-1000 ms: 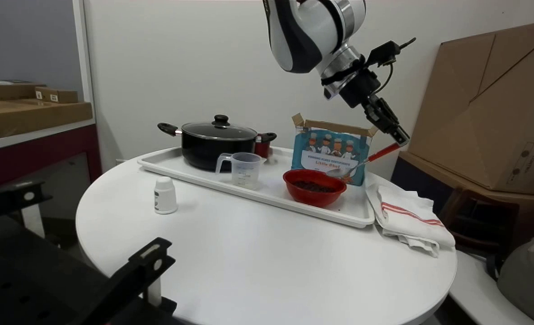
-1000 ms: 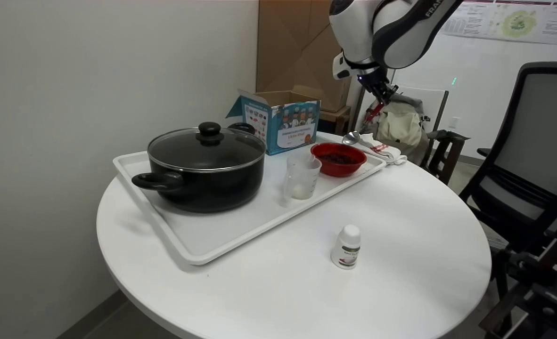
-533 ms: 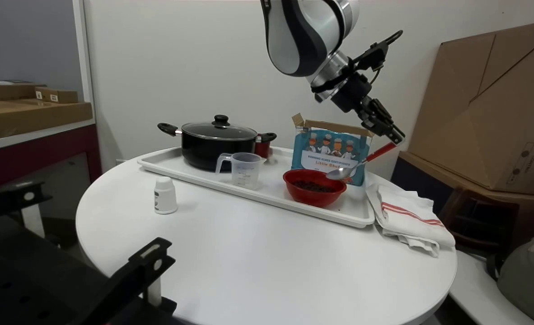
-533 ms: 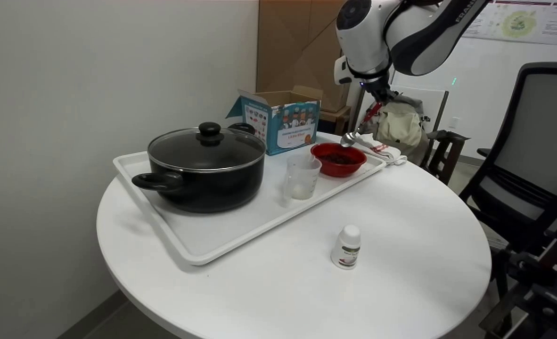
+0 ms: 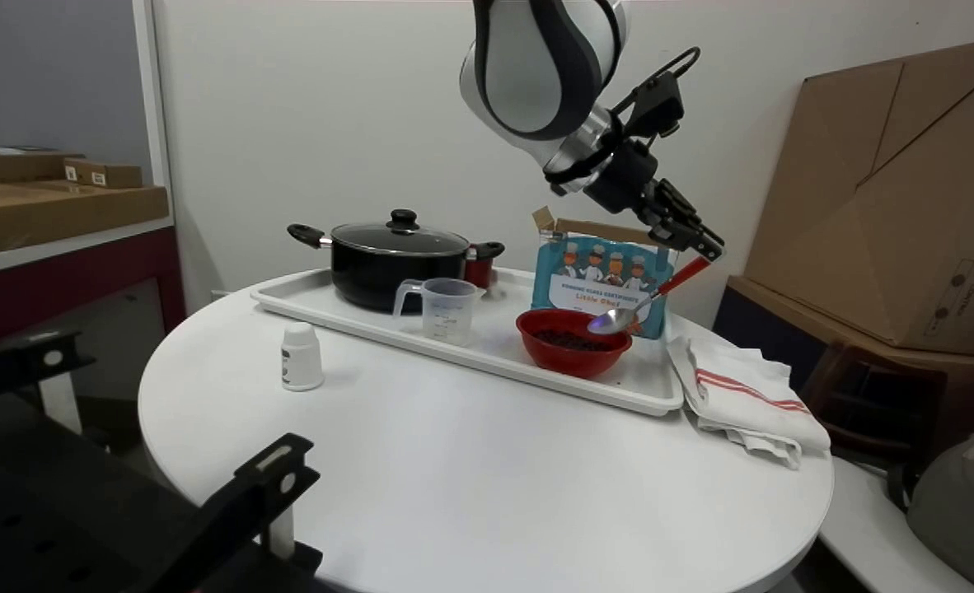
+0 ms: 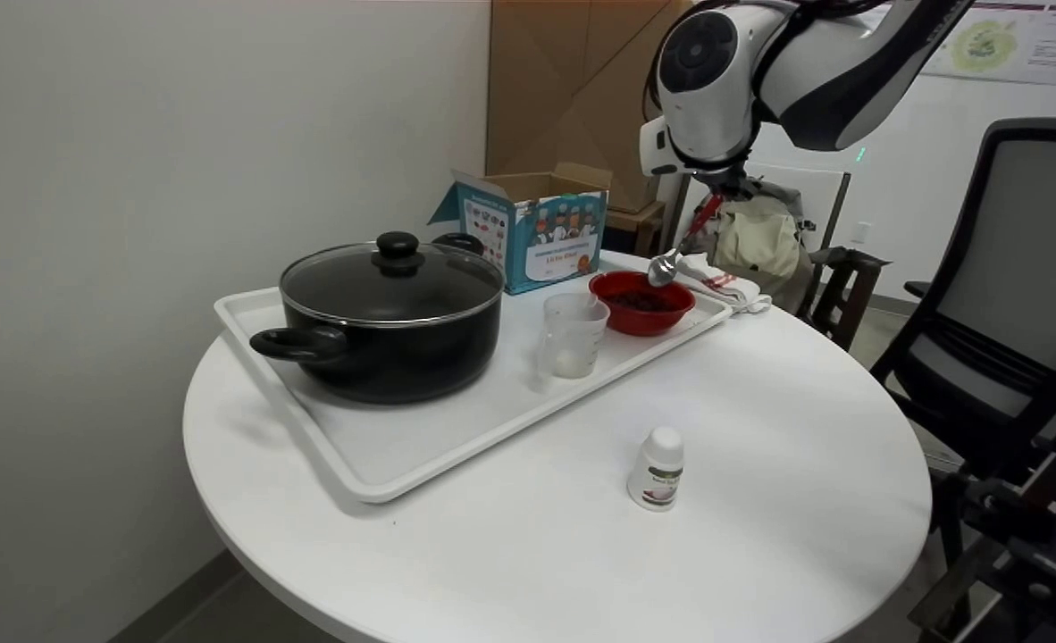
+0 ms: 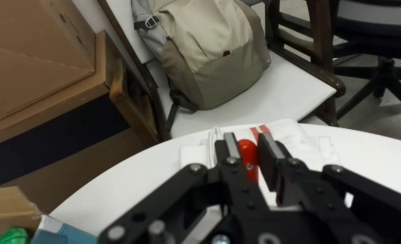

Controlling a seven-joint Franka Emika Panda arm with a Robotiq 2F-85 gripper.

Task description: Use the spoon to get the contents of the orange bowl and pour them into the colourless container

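So, the hand grips the spoon by its red handle, and the spoon slants down with its metal end right at the rim of the red bowl; whether they touch, I cannot tell. Dark bits lie in the bowl. The clear measuring cup stands near it, both of them on the white tray on the worktop

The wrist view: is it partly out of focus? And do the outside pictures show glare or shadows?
In the wrist view, the nearest parts of the gripper look blurred, while the backpack is crisper; in an exterior view, the spoon has a violet-tinted gleam on its metal end; in an exterior view, the white bottle casts a faint, soft shadow.
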